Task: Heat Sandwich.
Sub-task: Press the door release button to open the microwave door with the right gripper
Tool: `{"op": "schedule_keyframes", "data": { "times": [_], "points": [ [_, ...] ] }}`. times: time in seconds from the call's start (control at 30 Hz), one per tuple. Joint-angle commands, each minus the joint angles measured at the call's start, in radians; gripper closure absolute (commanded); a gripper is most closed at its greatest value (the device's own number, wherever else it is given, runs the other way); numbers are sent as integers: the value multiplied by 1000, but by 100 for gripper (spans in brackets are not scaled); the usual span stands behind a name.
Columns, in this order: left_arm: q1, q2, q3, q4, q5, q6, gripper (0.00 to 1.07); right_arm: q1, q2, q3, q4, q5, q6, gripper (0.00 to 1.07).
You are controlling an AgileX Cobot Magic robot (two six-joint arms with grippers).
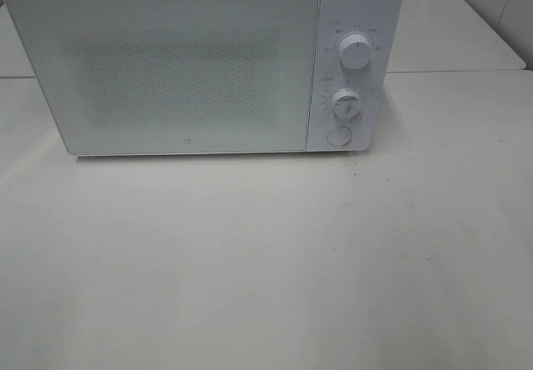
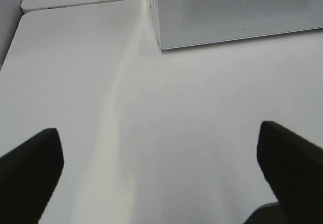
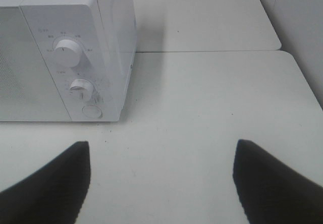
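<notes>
Shut white microwave [image 1: 204,66] stood at the back of a white surface [image 1: 266,262].
Open surface lay in front of it and on both sides; only its closed body blocked the way back.

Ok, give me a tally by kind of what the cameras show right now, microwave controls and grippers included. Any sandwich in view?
Microwave: 1
Knobs: 2, upper knob and lower knob
Round button: 1
Grippers: 2, left gripper and right gripper, both open
Sandwich: 0 in view
Total: 6
</notes>
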Motion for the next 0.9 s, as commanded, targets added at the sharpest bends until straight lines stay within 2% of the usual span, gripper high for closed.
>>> {"op": "schedule_keyframes", "data": {
  "times": [0.03,0.77,0.9],
  "points": [
    [2,-23,3,-4,-16,0,5,-6,70,-6,2,-100,9,32],
    [2,-23,3,-4,-16,0,5,-6,581,-5,2,-641,30,32],
    [2,-23,3,-4,-16,0,5,-2,686,27,2,-825,44,32]
  ]
}}
